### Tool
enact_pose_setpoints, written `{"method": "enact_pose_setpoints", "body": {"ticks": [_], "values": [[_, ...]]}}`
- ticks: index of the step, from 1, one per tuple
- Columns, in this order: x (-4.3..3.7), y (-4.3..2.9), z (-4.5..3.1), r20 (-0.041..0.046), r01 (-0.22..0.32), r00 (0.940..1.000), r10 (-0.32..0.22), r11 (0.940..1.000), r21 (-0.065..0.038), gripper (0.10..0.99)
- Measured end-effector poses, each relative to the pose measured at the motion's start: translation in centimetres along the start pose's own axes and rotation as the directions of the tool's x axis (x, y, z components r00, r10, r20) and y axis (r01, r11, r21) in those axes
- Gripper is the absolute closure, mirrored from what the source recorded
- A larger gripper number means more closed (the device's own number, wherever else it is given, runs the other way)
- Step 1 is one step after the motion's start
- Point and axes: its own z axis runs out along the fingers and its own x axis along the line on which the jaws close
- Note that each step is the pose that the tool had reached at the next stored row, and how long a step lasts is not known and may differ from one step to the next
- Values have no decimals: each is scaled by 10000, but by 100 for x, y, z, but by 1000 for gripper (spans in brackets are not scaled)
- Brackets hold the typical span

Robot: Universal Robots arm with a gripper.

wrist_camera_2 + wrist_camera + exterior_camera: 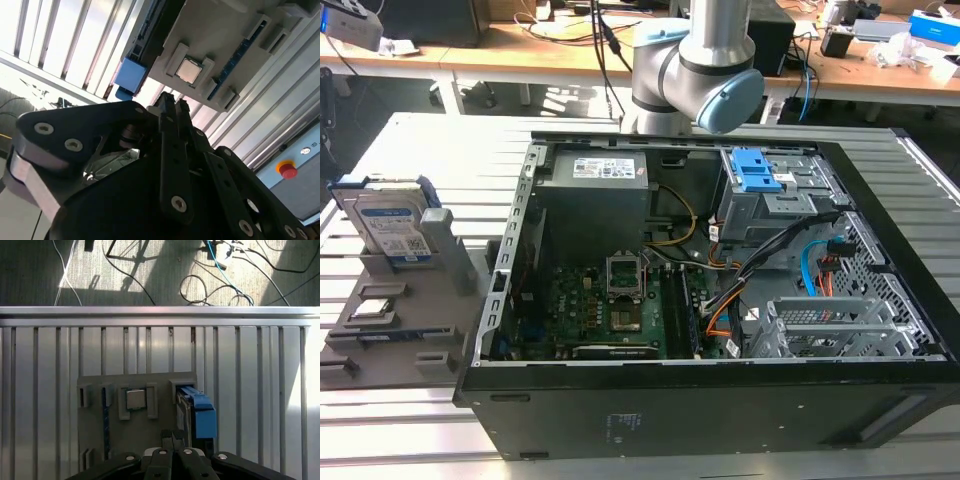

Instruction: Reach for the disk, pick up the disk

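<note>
The disk (388, 222) stands upright on its edge in a slot of the grey holder (390, 320) at the exterior view's left, its white-and-blue label facing the camera. In the first wrist view the disk (196, 412) appears edge-on from above, with its blue bracket on one side. My gripper (172, 436) hangs high over the holder, close beside the disk's slot, fingers pressed together with nothing between them. In the second wrist view the shut gripper (173, 106) points toward the holder, and the disk's blue bracket (131, 75) lies just beyond its tips.
An open black computer case (720, 400) stands to the right of the holder on the slatted metal table (420, 140). A processor chip (135, 399) rests in a holder pocket beside the disk. The arm (695, 60) rises behind the case. A red stop button (288, 170) is mounted nearby.
</note>
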Motion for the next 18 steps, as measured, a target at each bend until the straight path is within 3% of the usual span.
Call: {"method": "enact_pose_setpoints", "body": {"ticks": [2, 3, 4, 5, 6, 7, 11, 16, 18], "values": [[0, 0, 0, 0, 12, 10000, -12, 10000, 0, 792], [0, 0, 0, -1, 14, 10000, -14, 10000, 0, 792], [0, 0, 0, -1, 21, 10000, -21, 10000, -1, 729], [0, 0, 0, -1, 26, 10000, -26, 10000, -1, 612], [0, 0, 0, -1, 29, 10000, -29, 10000, 0, 612], [0, 0, 0, -1, 34, 10000, -34, 10000, 0, 545], [-47, 0, 0, -2, 37, 10000, -37, 10000, 0, 545], [-319, 0, 0, -59, 34, 10000, -34, 10000, -1, 545], [-361, 0, 1, -60, 35, 10000, -35, 10000, -1, 545]]}}
